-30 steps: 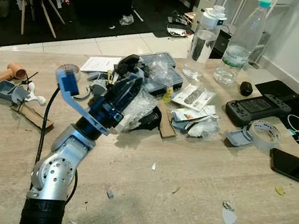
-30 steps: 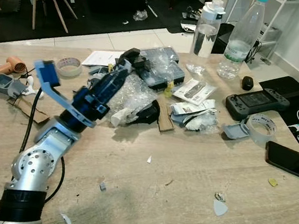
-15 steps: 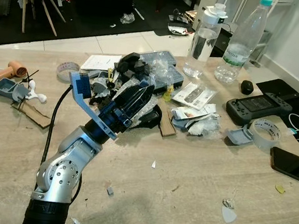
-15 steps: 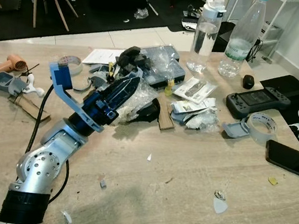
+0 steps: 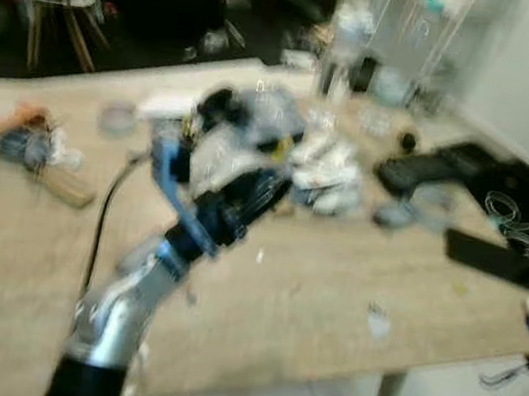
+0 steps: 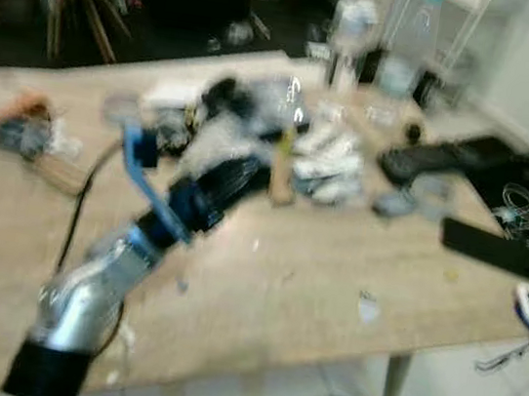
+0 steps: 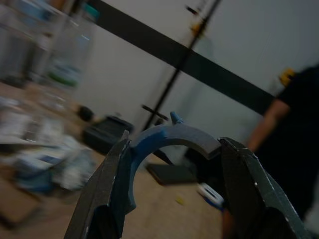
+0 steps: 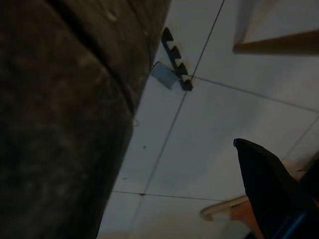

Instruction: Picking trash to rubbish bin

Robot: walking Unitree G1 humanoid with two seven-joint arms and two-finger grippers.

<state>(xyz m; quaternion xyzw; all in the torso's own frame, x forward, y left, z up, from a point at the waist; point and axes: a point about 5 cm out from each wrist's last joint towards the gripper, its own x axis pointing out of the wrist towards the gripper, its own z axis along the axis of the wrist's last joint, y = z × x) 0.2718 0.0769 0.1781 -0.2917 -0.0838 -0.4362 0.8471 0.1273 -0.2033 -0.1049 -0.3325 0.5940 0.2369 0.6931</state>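
Both eye views are heavily blurred. My left arm reaches up over the wooden table (image 5: 330, 296), and my left gripper (image 5: 264, 186) sits at the near edge of a heap of crumpled clear plastic wrap (image 5: 224, 149). Blur hides whether the wrap is touched or held. In the left wrist view a blue arch (image 7: 172, 135) crosses the far end of the gripper; I cannot tell what it is. My right arm hangs idle over a tiled floor (image 8: 209, 124).
Behind the heap stand two clear bottles (image 5: 352, 33). A black game controller (image 5: 424, 167) and a dark phone (image 5: 479, 250) lie on the right side of the table. A person in black (image 7: 294, 149) stands beyond the table. Chairs (image 5: 54, 11) stand at the far left.
The whole picture has shifted and blurred, so the camera has moved; more floor shows at the lower right. My left arm has swung rightwards and lower against the plastic heap.
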